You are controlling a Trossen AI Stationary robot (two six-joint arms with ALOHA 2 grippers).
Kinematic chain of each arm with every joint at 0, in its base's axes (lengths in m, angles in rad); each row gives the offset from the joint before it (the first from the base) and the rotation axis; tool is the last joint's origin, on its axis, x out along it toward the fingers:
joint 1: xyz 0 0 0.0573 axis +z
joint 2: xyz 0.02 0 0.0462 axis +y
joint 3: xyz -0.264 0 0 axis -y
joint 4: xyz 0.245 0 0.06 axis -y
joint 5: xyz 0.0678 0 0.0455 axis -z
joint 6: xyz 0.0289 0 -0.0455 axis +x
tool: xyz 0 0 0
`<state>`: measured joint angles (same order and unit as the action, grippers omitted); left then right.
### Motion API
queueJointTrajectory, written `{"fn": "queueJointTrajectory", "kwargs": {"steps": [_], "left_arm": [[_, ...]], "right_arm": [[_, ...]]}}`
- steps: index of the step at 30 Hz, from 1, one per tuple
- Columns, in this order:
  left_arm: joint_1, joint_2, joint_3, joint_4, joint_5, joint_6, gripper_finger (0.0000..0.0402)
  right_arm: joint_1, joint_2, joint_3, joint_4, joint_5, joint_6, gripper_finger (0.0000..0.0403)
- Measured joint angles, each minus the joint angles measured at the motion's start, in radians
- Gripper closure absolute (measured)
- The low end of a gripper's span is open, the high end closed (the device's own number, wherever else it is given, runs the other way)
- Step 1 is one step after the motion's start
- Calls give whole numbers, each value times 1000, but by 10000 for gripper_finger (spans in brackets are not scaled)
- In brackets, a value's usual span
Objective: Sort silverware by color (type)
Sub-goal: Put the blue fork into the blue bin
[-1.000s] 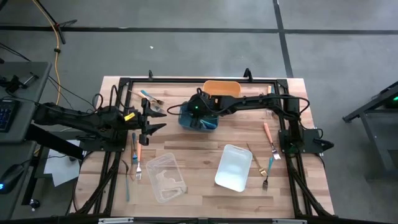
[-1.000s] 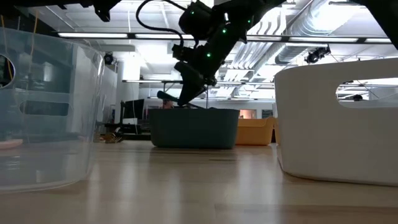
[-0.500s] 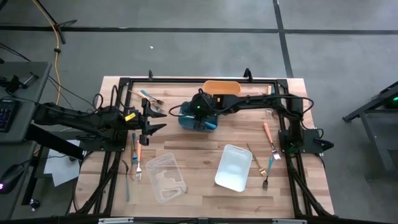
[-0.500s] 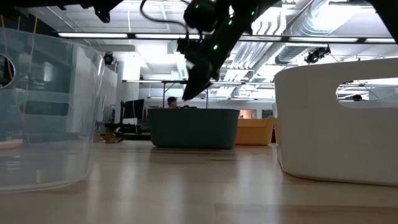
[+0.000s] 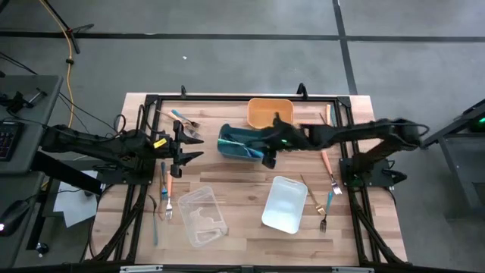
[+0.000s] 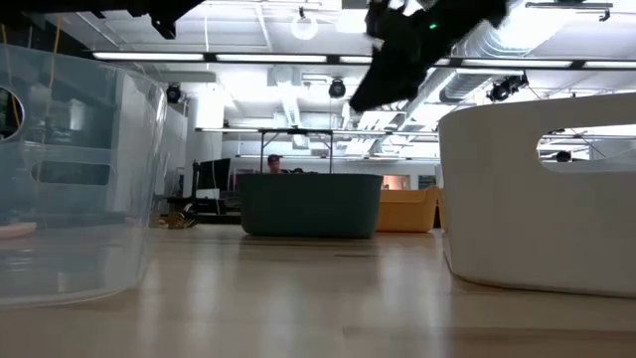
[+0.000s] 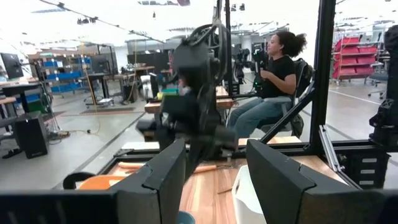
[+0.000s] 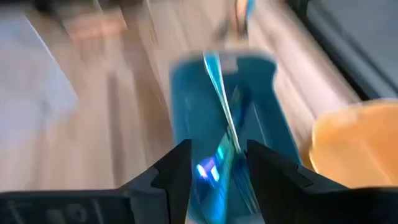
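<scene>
The blue bin (image 5: 236, 142) stands mid-table with teal-handled silverware (image 8: 221, 118) lying inside it. My right gripper (image 5: 267, 156) hangs open just right of that bin, above the table, holding nothing; in the right wrist view its fingers (image 8: 174, 171) stand apart and the bin shows beyond them. My left gripper (image 5: 194, 145) waits open at the table's left, pointing level toward the blue bin. Loose silverware lies on the wood: salmon and teal pieces (image 5: 166, 184) at the left, more (image 5: 329, 168) at the right, and one (image 5: 184, 119) at the far left.
An orange bin (image 5: 270, 112) stands behind the blue one. A white bin (image 5: 285, 203) and a clear bin (image 5: 201, 216) sit nearer the front edge. A black frame (image 5: 227, 98) runs round the work area. A person (image 7: 273, 81) sits beyond the table.
My right gripper has risen out of the blue bin and drawn back toward the table's right edge, now hanging clear beside the bin. The bin and the silverware on the table have stayed in place.
</scene>
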<state>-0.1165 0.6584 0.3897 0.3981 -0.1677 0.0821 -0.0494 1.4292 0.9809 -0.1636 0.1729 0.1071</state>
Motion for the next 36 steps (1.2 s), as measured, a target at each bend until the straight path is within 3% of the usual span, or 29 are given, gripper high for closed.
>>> {"fn": "queueJointTrajectory", "kwargs": {"steps": [5,11,23,25,28,30,36], "left_arm": [[0,27,0,-17,0,-25,240],[14,71,0,-20,-3,-26,240],[27,105,0,-15,-35,-54,240],[26,105,0,-10,-82,-111,241],[26,117,5,-44,-249,-250,241],[32,123,44,-220,-328,-357,241],[38,199,281,-1043,-325,-850,241]], "right_arm": [[47,-112,-188,425,-25,-37,256],[82,-129,-314,831,-32,-173,256],[83,-128,-326,836,-31,-177,257],[83,-128,-326,834,-31,-177,256],[83,-128,-326,833,-31,-178,257],[83,-128,-326,830,-31,-178,256],[83,-128,-326,797,-31,-178,256]]}}
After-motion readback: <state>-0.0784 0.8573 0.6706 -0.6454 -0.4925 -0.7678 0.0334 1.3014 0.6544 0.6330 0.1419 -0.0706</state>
